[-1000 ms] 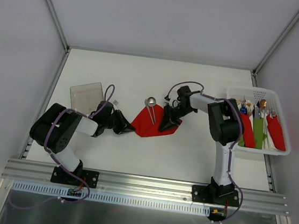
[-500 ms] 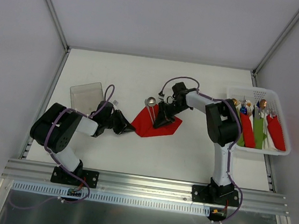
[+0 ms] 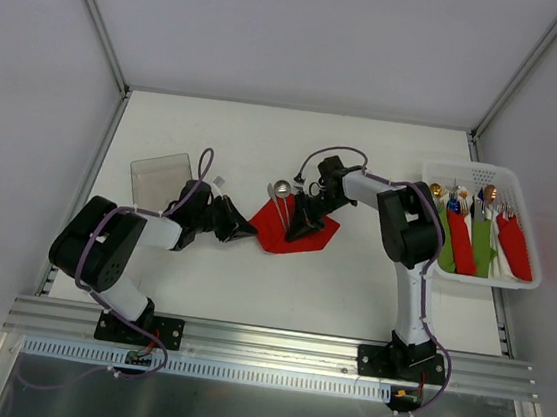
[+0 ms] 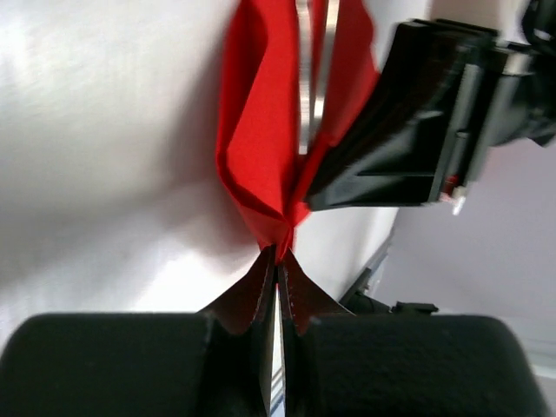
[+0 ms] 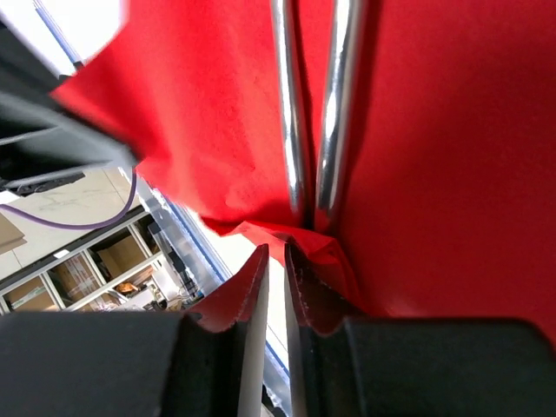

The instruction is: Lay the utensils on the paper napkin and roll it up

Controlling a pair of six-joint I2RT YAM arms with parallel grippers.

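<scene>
In the left wrist view the left gripper (image 4: 276, 265) is pressing its jaws together on one corner of the red paper napkin (image 4: 256, 130), and the sheet is rising from that pinch into a soft ridge.

In the right wrist view the right gripper (image 5: 276, 261) is sitting with its jaws almost closed, a thin slit showing between them, right at a crumpled napkin edge. Whether they are nipping paper I cannot tell. Just beyond those tips the utensils (image 5: 339, 104) are lying on the napkin as two slim shiny handles, side by side, running toward the top of the frame.

From above, the napkin is resting mid-bench (image 3: 216, 141) between the two arms, with the spoon bowl (image 3: 281, 188) poking past its upper-left edge. At the far right a white basket (image 3: 483, 177) is holding rolled bundles.

The paper is looking light, limp and easy to tear, so it is best taken at a corner or edge and drawn over gently. The metal is stiff, smooth and probably slippery, so the handles are likely to slide or roll if the sheet tips. Folding the paper over them mid-length seems the safest hold.
</scene>
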